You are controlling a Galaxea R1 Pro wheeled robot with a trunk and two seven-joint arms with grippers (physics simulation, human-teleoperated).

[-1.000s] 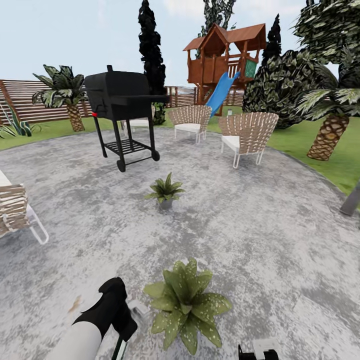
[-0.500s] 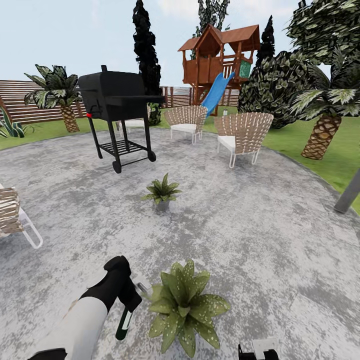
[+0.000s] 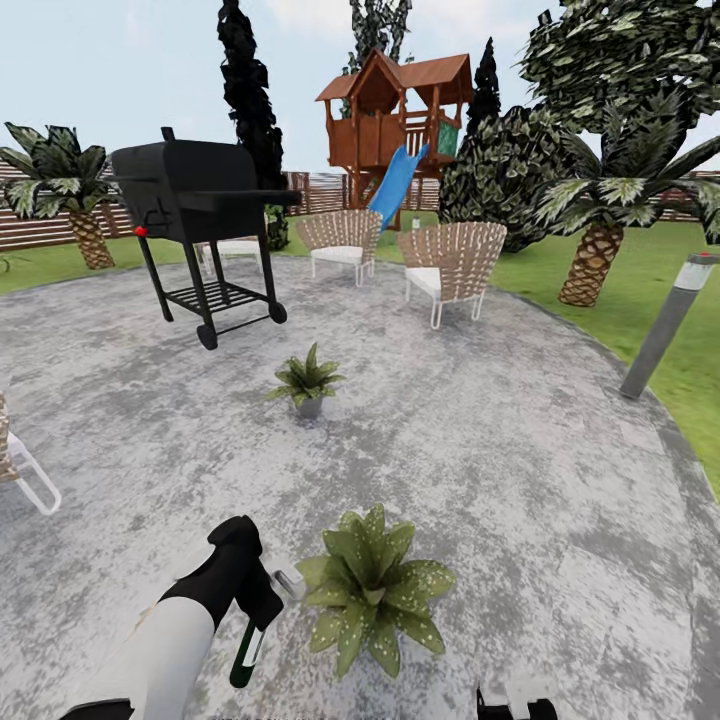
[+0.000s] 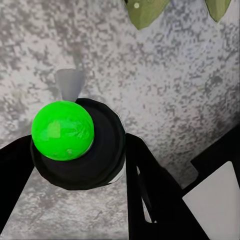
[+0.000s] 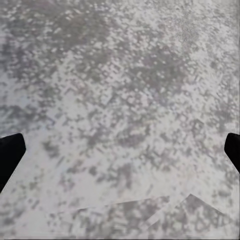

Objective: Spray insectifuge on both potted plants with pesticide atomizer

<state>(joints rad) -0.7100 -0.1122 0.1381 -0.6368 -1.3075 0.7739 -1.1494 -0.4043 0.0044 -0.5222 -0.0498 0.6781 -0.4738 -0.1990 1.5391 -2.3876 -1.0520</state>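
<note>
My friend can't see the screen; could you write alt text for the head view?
The robot's left arm holds a dark-green spray bottle beside a speckled potted plant on grey paving. A second potted plant sits farther off, before a black grill and wicker chairs.

A black wheeled grill [image 3: 200, 215] stands on the round grey mottled paving [image 3: 500, 450], with a red knob on its side. Beyond it sit three wicker chairs with white cushions, one [image 3: 340, 240] partly hidden behind the grill, one farther back and one [image 3: 450, 265] nearer the lawn [image 3: 640, 300]. A wooden playhouse [image 3: 395, 110] with a blue slide [image 3: 395, 185] rises behind them. Palms [image 3: 600, 215] [image 3: 60, 185] flank the yard before a slatted fence [image 3: 40, 220]. A grey bollard lamp [image 3: 668, 325] leans at the paving's edge.
</note>
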